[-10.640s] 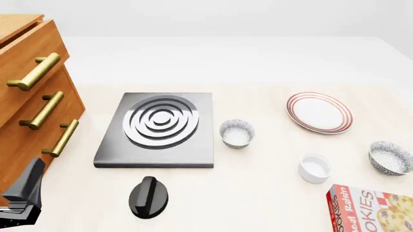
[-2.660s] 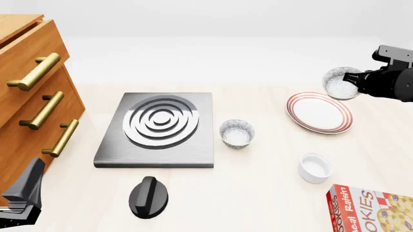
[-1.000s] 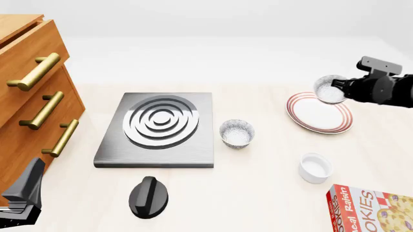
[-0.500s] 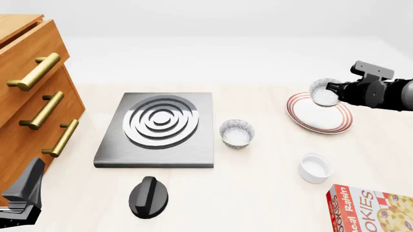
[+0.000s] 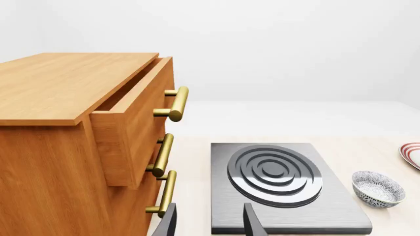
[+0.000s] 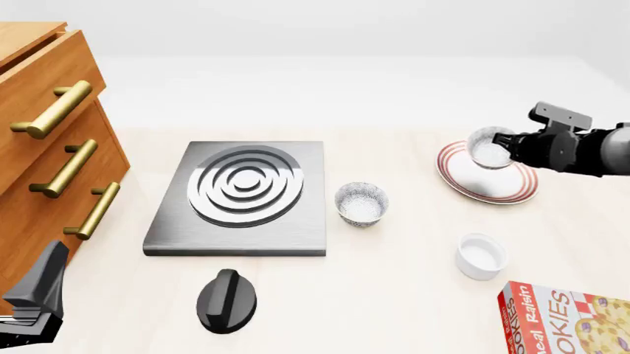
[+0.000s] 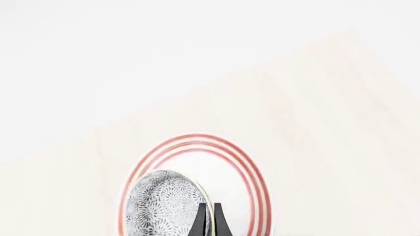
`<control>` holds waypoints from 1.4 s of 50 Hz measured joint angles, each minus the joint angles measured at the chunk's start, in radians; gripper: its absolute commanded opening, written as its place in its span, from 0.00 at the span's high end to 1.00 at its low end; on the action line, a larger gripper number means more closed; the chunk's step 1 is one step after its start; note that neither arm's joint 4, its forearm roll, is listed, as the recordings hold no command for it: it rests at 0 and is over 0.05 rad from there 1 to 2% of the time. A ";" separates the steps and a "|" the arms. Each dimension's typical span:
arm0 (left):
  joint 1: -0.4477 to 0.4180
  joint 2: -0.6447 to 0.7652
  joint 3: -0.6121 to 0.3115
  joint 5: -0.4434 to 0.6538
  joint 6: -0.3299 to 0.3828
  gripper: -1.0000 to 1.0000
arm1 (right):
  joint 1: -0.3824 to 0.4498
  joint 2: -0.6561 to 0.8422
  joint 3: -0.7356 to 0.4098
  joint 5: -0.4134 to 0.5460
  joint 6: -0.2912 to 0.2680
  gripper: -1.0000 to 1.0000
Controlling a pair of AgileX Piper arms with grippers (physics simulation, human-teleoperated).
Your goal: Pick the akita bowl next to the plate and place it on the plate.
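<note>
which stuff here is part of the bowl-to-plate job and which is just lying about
In the job: akita bowl held in right gripper; plate.

Lying about: twin bowl, ramekin, stove burner, knob, cookie box, drawers.

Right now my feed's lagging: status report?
Right gripper shut on akita bowl, over plate. Left gripper open, idle by stove. Nothing blocking.

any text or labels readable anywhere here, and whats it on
"OKIES": large red-on-white letters on the red cookie box, cut off by the picture's edge.
"...eal Raisin": smaller white line on the same box, blurred, an uncertain reading.
Nothing else carries readable text; the akita bowl has only a pattern.
</note>
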 measured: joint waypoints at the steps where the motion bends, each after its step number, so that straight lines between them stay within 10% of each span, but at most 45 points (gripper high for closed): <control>1: 0.000 0.000 0.000 0.000 0.000 0.00 | 0.000 0.003 0.001 -0.003 0.001 1.00; 51: 0.000 0.000 0.000 0.000 0.000 0.00 | 0.008 0.090 -0.005 -0.069 0.037 1.00; 52: 0.000 0.000 0.000 0.000 0.000 0.00 | 0.008 0.090 -0.005 -0.069 0.037 0.00; 70: 0.000 0.000 0.000 0.000 0.000 0.00 | 0.001 -0.004 0.005 -0.035 0.018 0.00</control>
